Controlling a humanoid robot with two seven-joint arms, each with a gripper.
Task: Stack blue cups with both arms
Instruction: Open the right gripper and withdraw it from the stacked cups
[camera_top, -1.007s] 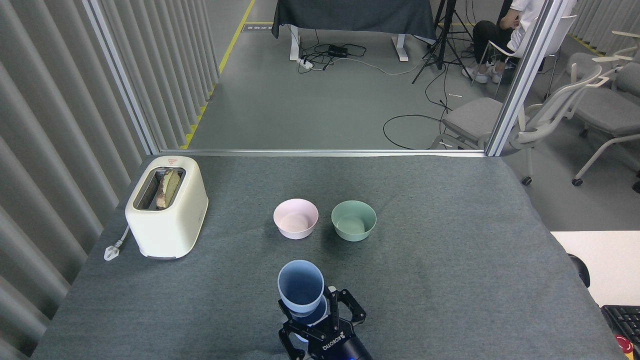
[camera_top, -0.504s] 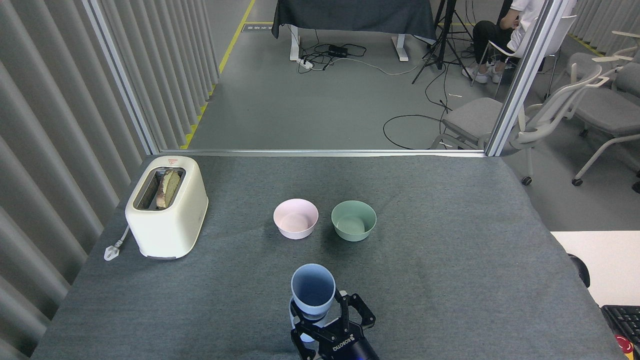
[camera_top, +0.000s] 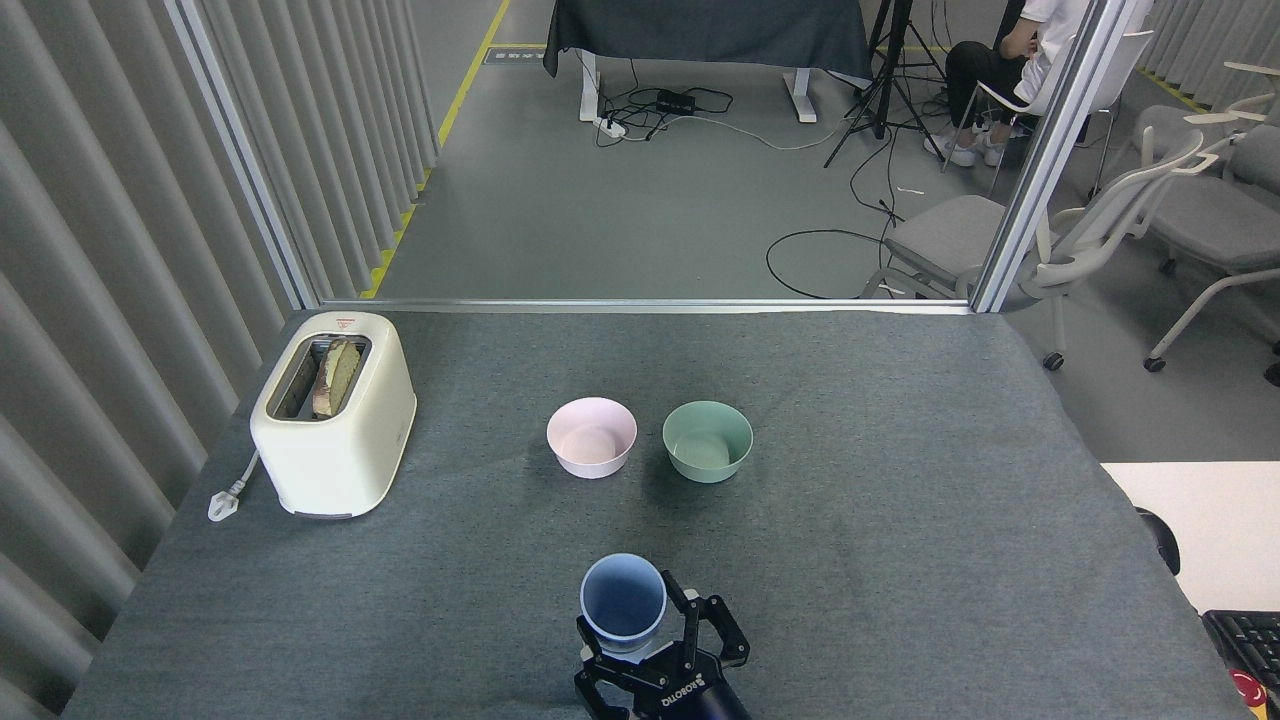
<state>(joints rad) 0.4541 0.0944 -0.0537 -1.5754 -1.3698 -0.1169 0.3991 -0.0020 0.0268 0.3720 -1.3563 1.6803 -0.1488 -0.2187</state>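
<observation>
A cream toaster (camera_top: 335, 415) with bread in its slot stands at the far left of the grey table (camera_top: 900, 520). A pink bowl (camera_top: 591, 437) and a green bowl (camera_top: 707, 441) sit side by side at table centre, apart from each other. At the near edge, the blue cups (camera_top: 623, 602) stand upright, mouth up, nested as one. One black gripper (camera_top: 660, 660) is visible there; its fingers (camera_top: 700, 625) are spread open around the cups' lower part. It belongs to the right arm.

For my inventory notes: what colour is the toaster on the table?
Cream white; the toaster shows clearly in the head view.
</observation>
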